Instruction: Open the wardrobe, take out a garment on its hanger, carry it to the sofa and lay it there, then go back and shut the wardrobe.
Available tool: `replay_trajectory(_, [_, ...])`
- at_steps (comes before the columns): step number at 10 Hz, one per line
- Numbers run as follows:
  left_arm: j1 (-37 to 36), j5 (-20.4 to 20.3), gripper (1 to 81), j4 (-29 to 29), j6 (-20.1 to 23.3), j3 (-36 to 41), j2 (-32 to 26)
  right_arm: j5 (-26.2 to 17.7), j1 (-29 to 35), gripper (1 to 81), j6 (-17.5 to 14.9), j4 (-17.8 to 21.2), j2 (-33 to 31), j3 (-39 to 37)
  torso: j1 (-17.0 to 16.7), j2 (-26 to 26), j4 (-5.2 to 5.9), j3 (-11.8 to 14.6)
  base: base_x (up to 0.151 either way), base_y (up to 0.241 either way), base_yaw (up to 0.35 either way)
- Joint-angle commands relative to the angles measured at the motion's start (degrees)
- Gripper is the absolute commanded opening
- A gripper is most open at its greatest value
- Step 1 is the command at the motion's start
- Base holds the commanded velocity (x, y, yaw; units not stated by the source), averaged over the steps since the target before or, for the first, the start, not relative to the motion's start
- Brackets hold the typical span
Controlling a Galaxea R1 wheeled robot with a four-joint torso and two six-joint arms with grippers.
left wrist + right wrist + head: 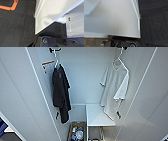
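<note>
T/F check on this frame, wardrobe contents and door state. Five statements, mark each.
1. The wardrobe stands open. True.
2. The white T-shirt hangs on the left of the head view. False: it hangs on the right; the black T-shirt is on the left.
3. The white T-shirt is on a white hanger. True.
4. The black T-shirt lies folded on the shelf. False: it hangs from a hook near the top.
5. A basket with small items sits low in the wardrobe, left of the shelf. True.
</note>
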Motion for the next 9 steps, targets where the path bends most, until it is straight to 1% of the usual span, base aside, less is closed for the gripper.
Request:
replay_trajectory(1, [6.7, -0.75, 81.1, -4.49, -0.8, -14.3, 14.62, -2.4, -7.71, 81.1, 1.18, 2.56, 11.74, -13.81, 0.0, 0.02, 0.0, 0.0, 0.0, 0.0, 0.0])
replay_trajectory(2, [7.4, 1.33, 81.1, -4.4, -0.54, -17.35, 17.95, -2.31, -9.9, 81.1, 1.09, 2.38, 13.31, -14.59, -0.02, 0.0, 0.0, 0.0, 0.0, 0.0, 0.0])
replay_trajectory(3, [8.01, 3.63, 81.1, -2.94, -0.2, -22.25, 22.76, -2.31, -12.01, 81.1, 1.0, 2.12, 15.15, -15.13, -0.02, 0.0, 0.0, 0.0, 0.0, 0.0, 0.0])
replay_trajectory(4, [8.29, 4.26, 81.1, 3.51, 0.87, -27.06, 27.65, -2.31, -14.22, 81.1, 0.48, 1.5, 17.69, -16.07, -0.02, 0.0, 0.0, 0.02, 0.0, 0.0, 0.0])
replay_trajectory(5, [8.81, 5.48, 81.1, 7.44, 0.95, -29.5, 31.4, -2.4, -15.71, 81.1, 0.39, 1.42, 20.77, -18.02, -0.02, 0.0, 0.0, 0.02, 0.0, 0.0, 0.0])
replay_trajectory(6, [8.99, 7.58, 81.1, 9.65, 1.04, -31.35, 34.4, -2.31, -17.64, 81.1, 0.3, 1.5, 23.93, -20.99, -0.04, -0.02, 0.0, 0.02, 0.0, 0.0, 0.0])
replay_trajectory(7, [9.34, 8.83, 81.1, 11.15, 1.04, -32.76, 36.77, -2.31, -19.58, 81.1, -0.05, 1.16, 27.53, -25.45, -0.09, -0.05, 0.0, 0.05, 0.0, 0.0, 0.0])
replay_trajectory(8, [9.96, 8.92, 81.1, 12.3, 1.04, -33.82, 38.46, -2.22, -21.42, 81.1, -0.84, 0.1, 30.47, -29.19, -0.09, -0.05, 0.0, 0.07, 0.0, 0.0, 0.0])
replay_trajectory(9, [10.74, 8.92, 81.1, 12.56, 1.13, -35.57, 40.38, 0.39, -23.62, 81.1, -1.46, -1.56, 33.79, -33.99, -0.11, -0.05, 0.0, 0.09, 0.0, 0.0, 0.0])
